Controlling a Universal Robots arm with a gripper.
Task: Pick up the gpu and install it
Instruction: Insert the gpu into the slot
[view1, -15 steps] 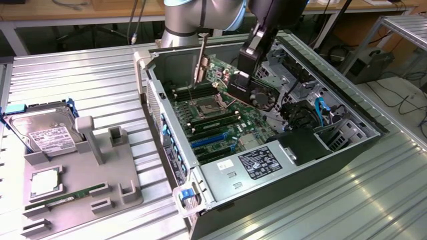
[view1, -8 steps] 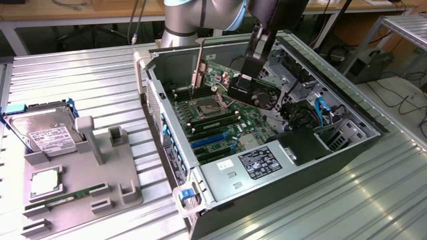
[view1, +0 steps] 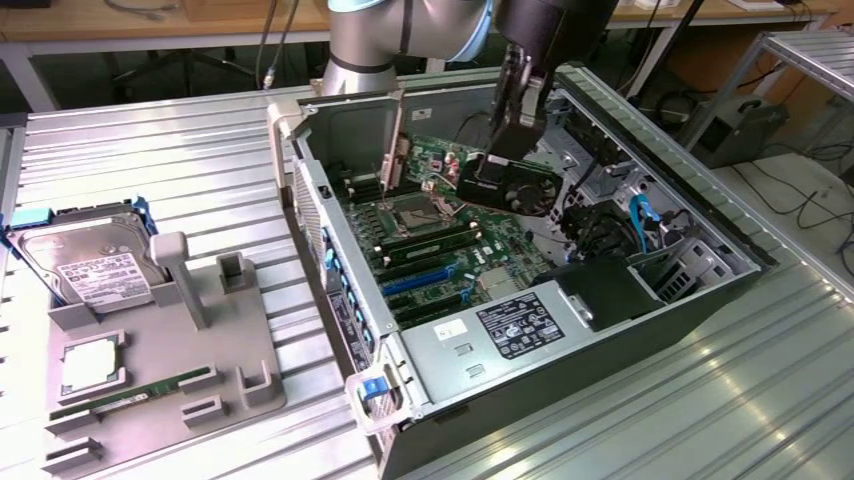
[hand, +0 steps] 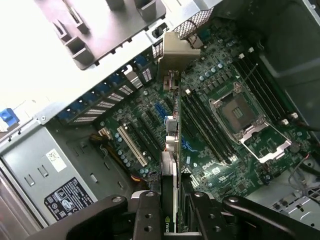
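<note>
The gripper (view1: 510, 155) is clamped on the gpu (view1: 518, 190), suspending it above the motherboard (view1: 501, 245), apparently edge-down so its connector faces the expansion slots.

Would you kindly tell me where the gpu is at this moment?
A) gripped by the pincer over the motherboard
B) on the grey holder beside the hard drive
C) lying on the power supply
A: the pincer grips the gpu, which hangs tilted over the motherboard.
</note>
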